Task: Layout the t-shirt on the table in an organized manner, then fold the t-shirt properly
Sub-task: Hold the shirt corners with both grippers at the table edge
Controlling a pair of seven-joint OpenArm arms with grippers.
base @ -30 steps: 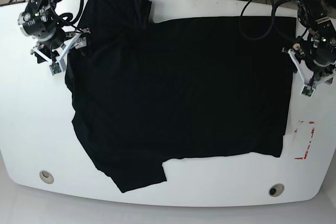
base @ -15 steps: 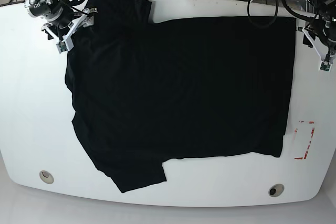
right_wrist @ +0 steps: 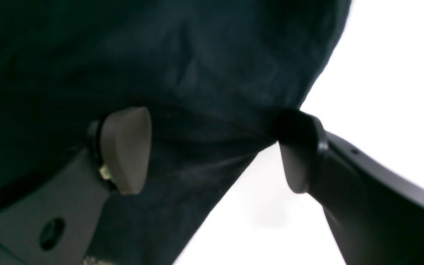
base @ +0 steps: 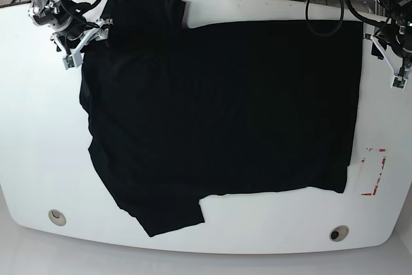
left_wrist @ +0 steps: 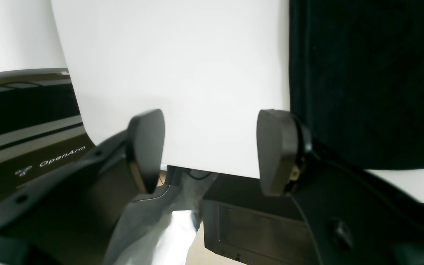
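- Right gripper (right_wrist: 212,151): jaws spread wide, nothing pinched; one pad over black cloth, other over white top at the cloth's edge. In base view it sits upper left (base: 87,38), at the sleeve's rim.
- Left gripper (left_wrist: 212,147): jaws spread, empty, above bare table near its far edge; cloth hem just right of the right pad. Base view: upper right (base: 385,46).
- T-shirt (base: 219,114): spread flat across centre of table (base: 38,146), sleeves at upper left & lower left.
- Red dashed mark (base: 374,172) lower right, just beside the hem; grey grommets (base: 56,216) near bottom edge.
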